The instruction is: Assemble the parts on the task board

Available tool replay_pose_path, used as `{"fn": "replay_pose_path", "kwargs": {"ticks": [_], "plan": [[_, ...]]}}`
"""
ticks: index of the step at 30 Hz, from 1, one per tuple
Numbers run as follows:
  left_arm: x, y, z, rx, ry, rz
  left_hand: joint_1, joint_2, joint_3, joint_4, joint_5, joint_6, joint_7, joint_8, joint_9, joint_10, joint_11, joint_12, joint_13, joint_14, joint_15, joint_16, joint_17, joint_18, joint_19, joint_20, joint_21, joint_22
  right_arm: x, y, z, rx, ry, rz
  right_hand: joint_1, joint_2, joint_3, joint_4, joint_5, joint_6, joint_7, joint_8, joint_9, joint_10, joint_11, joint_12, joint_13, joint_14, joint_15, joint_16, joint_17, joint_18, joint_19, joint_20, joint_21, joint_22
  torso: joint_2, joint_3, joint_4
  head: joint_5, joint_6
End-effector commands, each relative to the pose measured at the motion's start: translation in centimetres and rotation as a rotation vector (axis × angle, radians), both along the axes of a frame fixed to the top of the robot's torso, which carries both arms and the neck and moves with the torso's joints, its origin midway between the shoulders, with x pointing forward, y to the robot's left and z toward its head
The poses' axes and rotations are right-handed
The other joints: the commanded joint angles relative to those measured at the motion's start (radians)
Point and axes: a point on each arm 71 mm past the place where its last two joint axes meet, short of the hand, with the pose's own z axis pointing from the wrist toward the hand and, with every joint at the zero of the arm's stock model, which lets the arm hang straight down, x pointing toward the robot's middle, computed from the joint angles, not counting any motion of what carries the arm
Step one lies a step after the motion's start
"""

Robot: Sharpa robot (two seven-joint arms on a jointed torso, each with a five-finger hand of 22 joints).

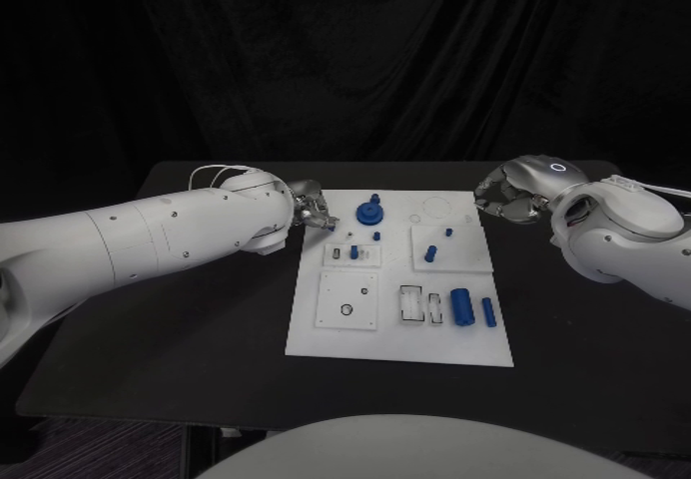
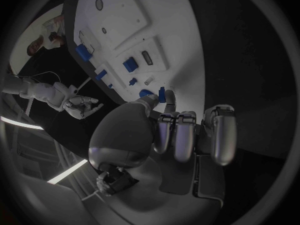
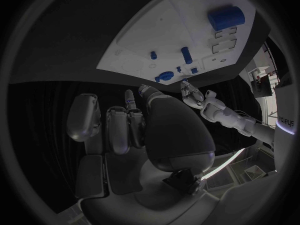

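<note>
The white task board lies mid-table. A blue gear-like part stands near its far edge, with small blue pegs in front of it and two blue cylinders lying near the right edge. My left hand hovers just off the board's far left corner, fingers loosely bent and holding a small blue peg. The gear part sits just past its thumb. My right hand hangs off the far right corner, holding nothing, its fingers nearly shut. The board and a big cylinder lie ahead of it.
The black table reaches well out on both sides of the board. Square raised plates with slots and holes sit on the board. Across the board, the left hand and the right hand face each other.
</note>
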Motion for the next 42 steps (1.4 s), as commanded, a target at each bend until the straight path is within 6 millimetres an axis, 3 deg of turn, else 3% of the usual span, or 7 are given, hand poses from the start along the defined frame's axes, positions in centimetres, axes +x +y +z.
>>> {"fn": "replay_pose_path", "kwargs": {"ticks": [1,10,17,22,37,42], "plan": [[-0.5,-0.2,0.5,-0.058,-0.058,0.007,-0.002,-0.014,0.022,-0.005,0.003,0.010,0.000,0.004,0.025,0.105,-0.010,0.004,0.263,0.104,-0.008,0.003,0.263,0.008,0.010,-0.008,-0.005,0.214,0.0,-0.2,-0.1,-0.002,0.008,-0.020,0.002,-0.006,0.005,0.001,0.005,-0.003,-0.002,-0.004,-0.001,-0.007,0.001,-0.003,0.144,0.054,0.006,-0.004,0.140,0.001,-0.007,0.001,-0.005,0.158,-0.001,0.0014,0.0011,0.001,0.000],[-2.4,0.4,0.9,-0.128,-0.052,0.025,-0.006,-0.027,0.047,-0.011,0.001,0.014,-0.001,0.005,0.025,0.105,-0.010,0.004,0.263,0.104,-0.009,0.003,0.263,0.008,0.010,-0.009,-0.005,0.214,-0.1,-0.4,-0.1,-0.002,0.007,-0.026,0.003,-0.006,0.007,-0.001,0.005,-0.003,-0.002,-0.005,-0.002,-0.008,0.001,-0.003,0.143,0.054,0.006,-0.005,0.139,0.002,-0.007,0.001,-0.006,0.157,-0.001,0.0001,0.0020,0.001,0.000],[-3.5,0.5,0.8,-0.129,-0.018,0.012,-0.022,-0.032,0.070,-0.006,-0.024,0.013,0.001,0.003,0.025,0.105,-0.009,0.004,0.263,0.104,-0.008,0.003,0.263,0.009,0.007,-0.010,-0.009,0.212,-0.1,-0.6,-0.1,-0.002,0.006,-0.030,0.003,-0.006,0.007,-0.001,0.005,-0.003,-0.002,-0.005,-0.002,-0.008,0.001,-0.003,0.143,0.054,0.006,-0.005,0.139,0.002,-0.007,0.001,-0.006,0.157,0.000,-0.0010,0.0019,0.006,0.000],[-3.7,0.6,0.7,-0.126,-0.006,0.009,-0.025,-0.031,0.075,-0.004,-0.029,0.012,0.001,0.003,0.025,0.105,-0.009,0.004,0.263,0.104,-0.008,0.003,0.263,0.010,0.005,-0.009,-0.012,0.211,-0.1,-0.7,-0.1,-0.002,0.006,-0.031,0.003,-0.006,0.007,-0.001,0.005,-0.003,-0.002,-0.005,-0.002,-0.008,0.001,-0.003,0.143,0.054,0.006,-0.005,0.139,0.002,-0.007,0.001,-0.006,0.157,0.000,0.0005,0.0005,0.012,0.000],[-4.6,0.5,-1.3,-0.132,0.031,0.005,-0.030,-0.031,0.081,-0.001,-0.034,0.010,0.002,0.002,0.025,0.105,-0.008,0.004,0.263,0.104,-0.007,0.003,0.263,0.010,0.003,-0.009,-0.015,0.210,-0.2,-0.7,-0.1,-0.002,0.007,-0.030,0.003,-0.006,0.007,-0.001,0.005,-0.003,-0.002,-0.005,-0.002,-0.008,0.001,-0.003,0.143,0.054,0.006,-0.005,0.139,0.002,-0.007,0.001,-0.006,0.157,0.000,0.0013,-0.0004,0.016,0.000],[-5.1,0.6,-2.3,-0.136,0.043,0.009,-0.030,-0.031,0.081,-0.001,-0.034,0.010,0.002,0.001,0.025,0.105,-0.008,0.004,0.263,0.104,-0.007,0.003,0.263,0.010,0.003,-0.009,-0.014,0.210,-0.2,-0.6,-0.1,0.000,0.004,-0.029,0.003,-0.006,0.007,-0.001,0.005,-0.003,-0.002,-0.005,-0.002,-0.008,0.001,-0.003,0.143,0.054,0.006,-0.005,0.139,0.002,-0.007,0.001,-0.006,0.157,-0.001,0.0004,0.0006,0.012,0.000]]}}
